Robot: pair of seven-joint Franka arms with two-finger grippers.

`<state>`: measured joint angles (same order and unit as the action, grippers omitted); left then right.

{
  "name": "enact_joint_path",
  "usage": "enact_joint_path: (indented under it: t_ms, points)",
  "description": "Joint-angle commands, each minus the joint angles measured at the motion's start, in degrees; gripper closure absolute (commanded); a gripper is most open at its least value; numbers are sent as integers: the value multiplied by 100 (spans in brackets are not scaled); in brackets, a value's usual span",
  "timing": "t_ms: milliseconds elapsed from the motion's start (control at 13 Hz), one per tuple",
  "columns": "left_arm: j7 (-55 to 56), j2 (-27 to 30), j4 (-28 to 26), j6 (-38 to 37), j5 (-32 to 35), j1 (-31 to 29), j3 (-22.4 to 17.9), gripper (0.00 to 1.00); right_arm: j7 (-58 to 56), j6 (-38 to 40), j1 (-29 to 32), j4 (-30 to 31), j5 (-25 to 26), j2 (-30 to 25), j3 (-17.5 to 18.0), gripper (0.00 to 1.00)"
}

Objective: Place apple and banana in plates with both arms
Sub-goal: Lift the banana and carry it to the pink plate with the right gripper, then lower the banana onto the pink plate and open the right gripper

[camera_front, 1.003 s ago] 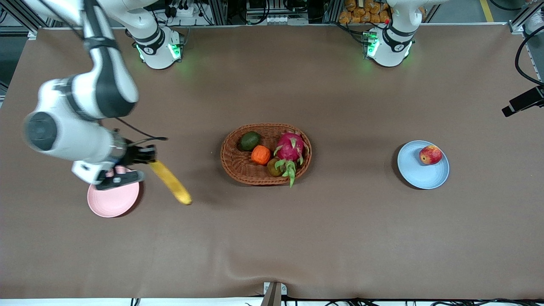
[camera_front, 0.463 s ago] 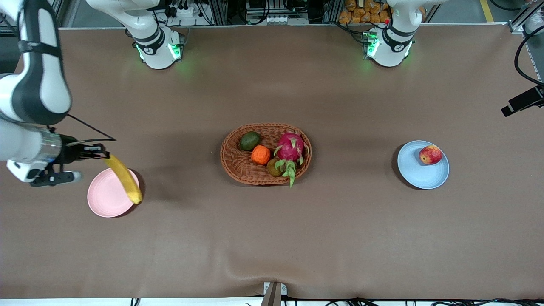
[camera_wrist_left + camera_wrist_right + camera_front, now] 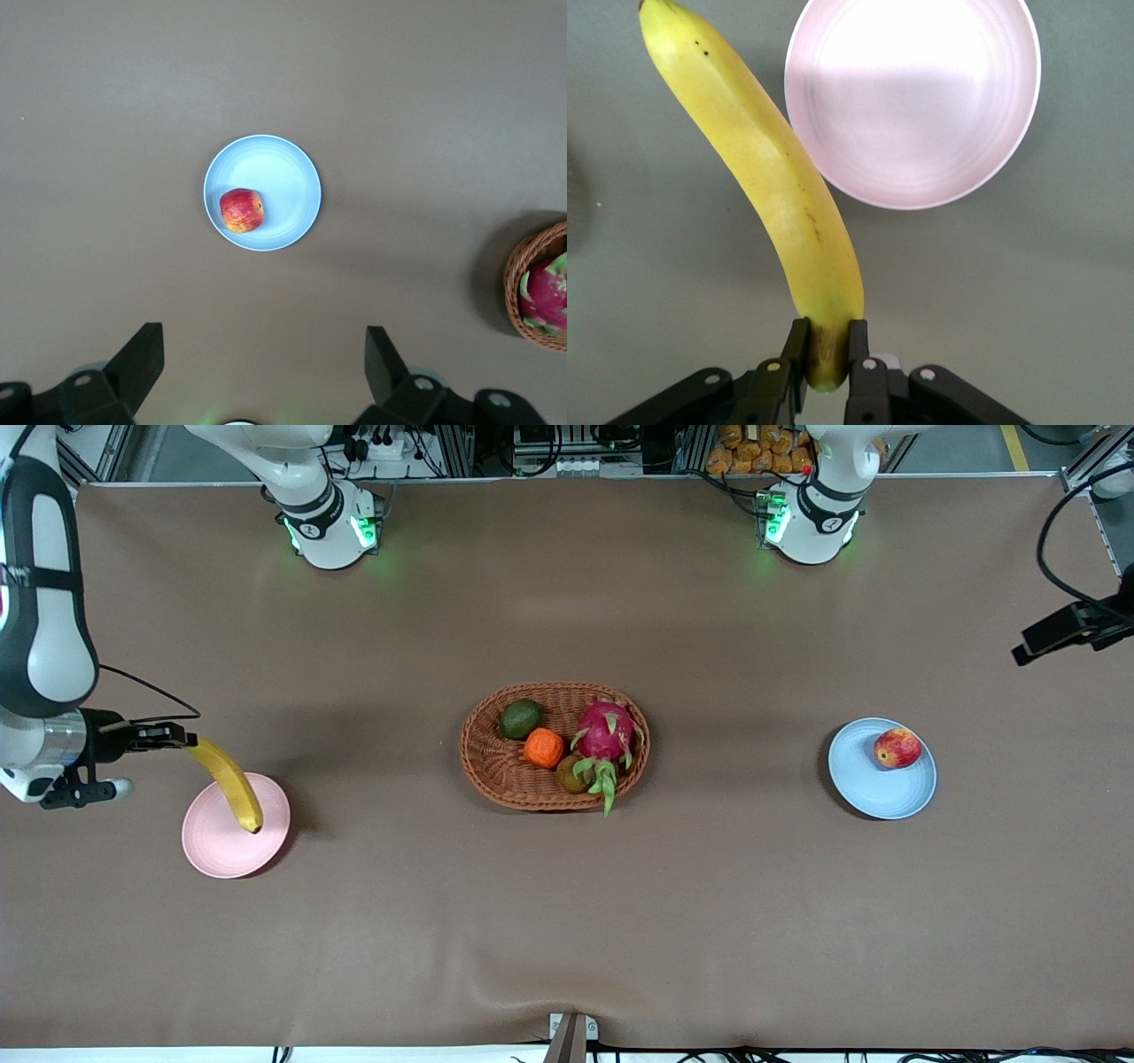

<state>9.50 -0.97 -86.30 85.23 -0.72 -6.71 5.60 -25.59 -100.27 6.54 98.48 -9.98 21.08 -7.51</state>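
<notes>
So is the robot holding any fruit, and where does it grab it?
Yes. The right gripper pinches the banana at one end, above the pink plate. The left gripper is open and holds nothing.

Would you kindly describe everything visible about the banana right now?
The banana is long, gently curved and smooth yellow, with a few small dark specks and a darker tip at each end. It is whole and unpeeled. The right end effector is shut on one end, holding it in the air, slanted, with its free end over the pink plate at the right arm's end of the table. It looks clear of the plate; only the end effector's fingers touch it.
</notes>
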Motion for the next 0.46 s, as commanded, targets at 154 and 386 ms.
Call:
enact_joint_path:
  t_ms: [154,386]
  points:
    - [-264,193,-88,-85,116,-41,151,0,-535,-265,304,-66,-118,431,118,100]
    - [-264,290,-211,-59,72,-59,170,0,-535,-510,375,-110,-189,695,118,100]
